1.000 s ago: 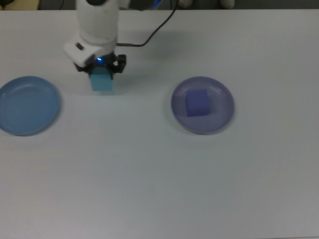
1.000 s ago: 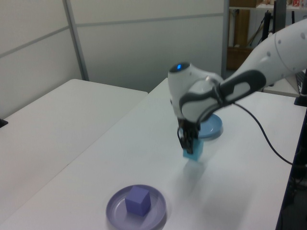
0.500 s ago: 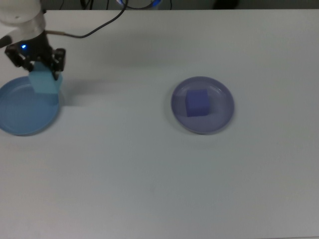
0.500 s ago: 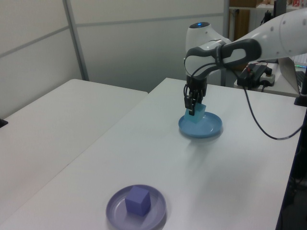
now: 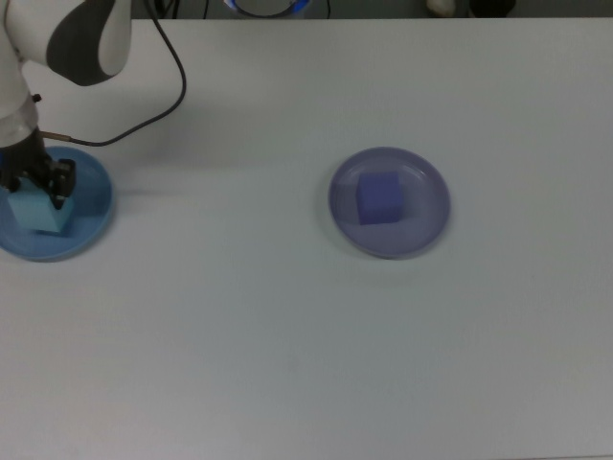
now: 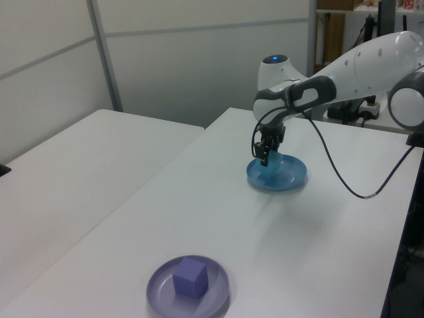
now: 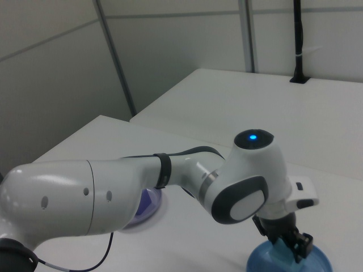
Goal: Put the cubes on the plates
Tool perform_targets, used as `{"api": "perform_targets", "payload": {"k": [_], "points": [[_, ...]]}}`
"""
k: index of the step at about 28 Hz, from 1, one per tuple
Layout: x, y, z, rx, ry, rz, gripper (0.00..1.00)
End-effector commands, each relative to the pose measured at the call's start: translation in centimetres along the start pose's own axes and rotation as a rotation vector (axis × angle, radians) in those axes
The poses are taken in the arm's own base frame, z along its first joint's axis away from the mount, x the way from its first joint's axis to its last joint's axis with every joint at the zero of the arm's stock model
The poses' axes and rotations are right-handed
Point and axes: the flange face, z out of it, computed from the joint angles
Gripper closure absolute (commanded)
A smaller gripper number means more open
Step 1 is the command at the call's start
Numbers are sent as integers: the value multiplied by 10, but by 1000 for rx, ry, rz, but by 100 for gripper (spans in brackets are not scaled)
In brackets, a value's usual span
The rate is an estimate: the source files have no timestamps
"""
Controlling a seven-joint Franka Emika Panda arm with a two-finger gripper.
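Observation:
The light cyan cube [image 5: 38, 215] sits low inside the light blue plate [image 5: 88, 225] at the top view's left edge. My gripper [image 5: 35, 195] stands directly over it, fingers shut on the cube's sides. In the left view the gripper [image 6: 266, 158] reaches down into the blue plate [image 6: 290, 177] at the table's far end. The right view shows the gripper [image 7: 295, 250] over the blue plate [image 7: 264, 264], with the cube partly hidden. The purple cube [image 5: 379, 198] rests in the middle of the lavender plate [image 5: 429, 228], also seen as purple cube [image 6: 191, 275] on lavender plate [image 6: 159, 291].
The arm's black cable [image 5: 163, 96] loops over the white table [image 5: 287, 335] behind the blue plate. A second white table [image 6: 73, 165] stands to the left view's left, with grey wall panels behind.
My gripper carried the cyan cube from the table's middle to the top view's left, over the blue plate, then lowered it into the plate. The purple cube and lavender plate stayed put.

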Motion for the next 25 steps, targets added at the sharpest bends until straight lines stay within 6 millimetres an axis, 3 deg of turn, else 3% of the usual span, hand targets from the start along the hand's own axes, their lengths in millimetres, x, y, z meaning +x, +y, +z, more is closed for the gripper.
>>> {"api": "perform_targets", "payload": {"k": [1, 2, 3, 4, 8, 13, 14, 18, 19, 25], "points": [[-2, 20, -14, -9, 19, -33, 52], [-2, 21, -16, -11, 20, -32, 43], [-3, 23, -17, -13, 21, -27, 25], [-5, 27, -19, -16, 20, -19, 0], [-5, 26, -27, -19, 27, -13, 0], [-6, 3, -45, 14, -19, -16, 0], [-5, -13, -57, 21, -27, -26, 0], [-6, -46, -88, 33, -47, -32, 0], [-8, -65, -106, 39, -59, -43, 0], [-26, -116, -171, 63, -94, -106, 0]]}}
